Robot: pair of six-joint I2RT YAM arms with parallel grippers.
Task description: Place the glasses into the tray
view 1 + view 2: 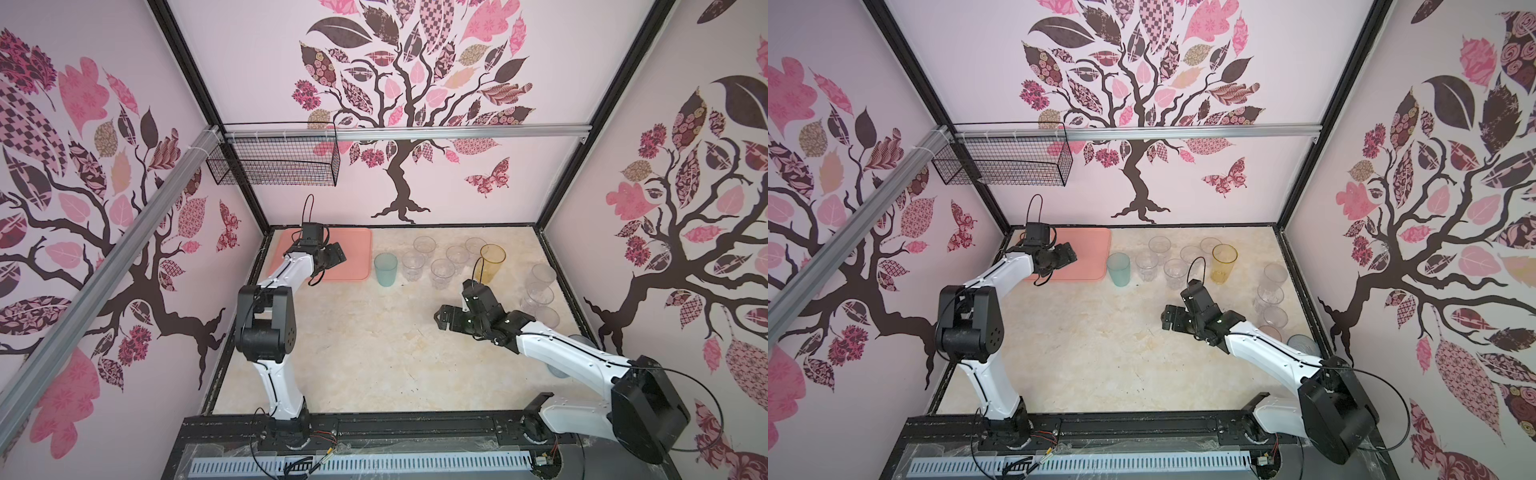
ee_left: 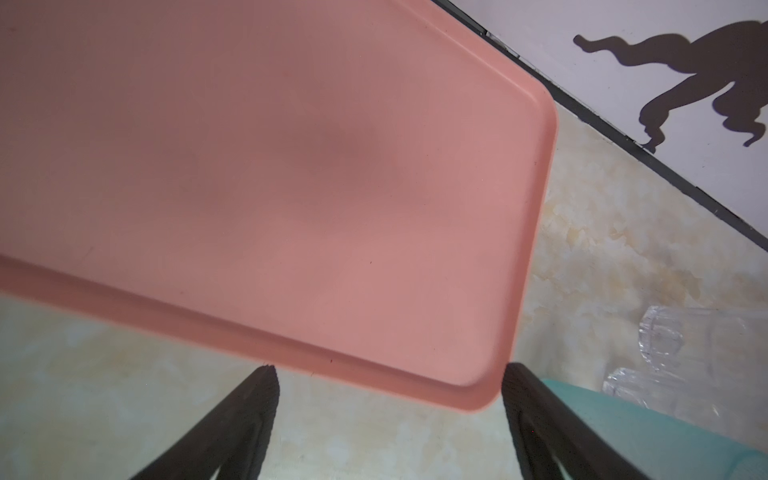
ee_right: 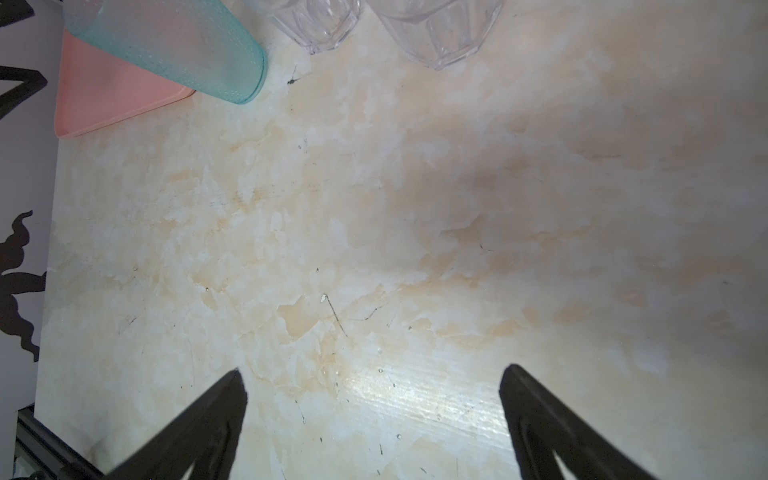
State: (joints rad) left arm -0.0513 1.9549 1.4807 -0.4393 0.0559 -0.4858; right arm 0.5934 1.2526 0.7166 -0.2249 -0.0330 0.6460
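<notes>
The glasses [image 1: 442, 270] all stand upright on the counter [image 1: 374, 353], none in the part of the tray [image 1: 357, 245] that we can see. The teal tumbler [image 1: 385, 270] stands just beside the tray's right edge. Short clear tumblers [image 1: 457, 254] cluster near the far edge, with the amber tumbler [image 1: 491, 262] beside them. More clear ones line the right edge. The tray lies in the far left corner.

We judge the tumblers light, stiff and smooth-walled, hence slippery. The tall ones look prone to tipping. We would take hold across the wall at mid-height, gently.

The left gripper [image 2: 388, 372] hovers over the tray's near right corner, jaws apart and empty. The right gripper [image 3: 370, 374] hangs spread wide over bare counter, holding nothing.
</notes>
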